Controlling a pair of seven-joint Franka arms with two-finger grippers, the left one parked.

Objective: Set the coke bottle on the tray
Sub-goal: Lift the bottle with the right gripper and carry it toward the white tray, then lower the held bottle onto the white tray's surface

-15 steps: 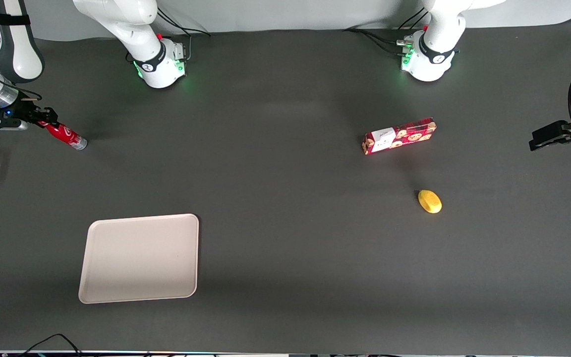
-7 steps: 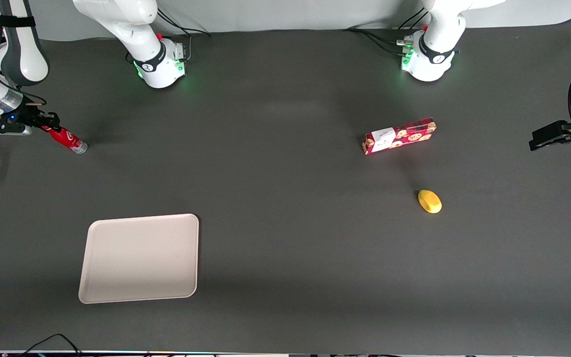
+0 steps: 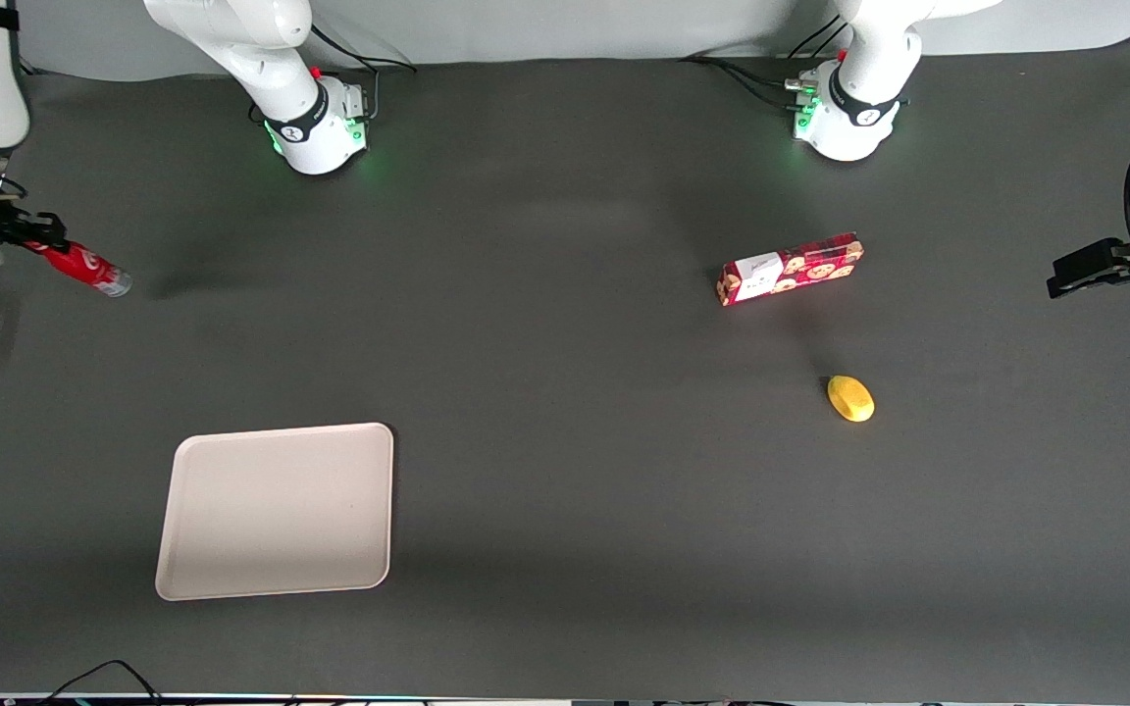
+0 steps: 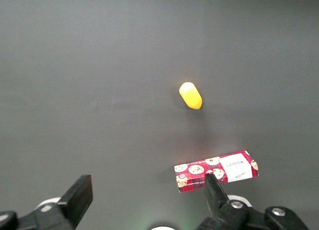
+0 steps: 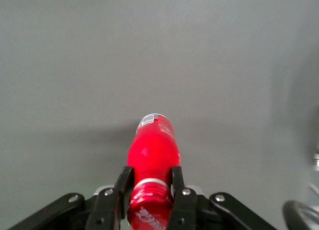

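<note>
My right gripper (image 3: 35, 238) is at the working arm's end of the table, shut on the neck of the coke bottle (image 3: 82, 269). The small red bottle hangs tilted, its silvery base pointing down and toward the table's middle, lifted above the mat. In the right wrist view the two black fingers (image 5: 123, 186) clamp the bottle (image 5: 152, 152) just below its red cap, with the gripper (image 5: 149, 187) around the neck. The beige tray (image 3: 276, 510) lies flat on the mat, nearer to the front camera than the bottle and well apart from it.
A red cookie box (image 3: 791, 269) and a yellow lemon-like object (image 3: 850, 398) lie toward the parked arm's end of the table; both also show in the left wrist view, box (image 4: 216, 171) and yellow object (image 4: 191, 96). Two robot bases (image 3: 315, 123) stand farthest from the front camera.
My gripper has carried the bottle farther toward the working arm's edge of the table and a little upward. Tray, box and yellow object have not moved.
</note>
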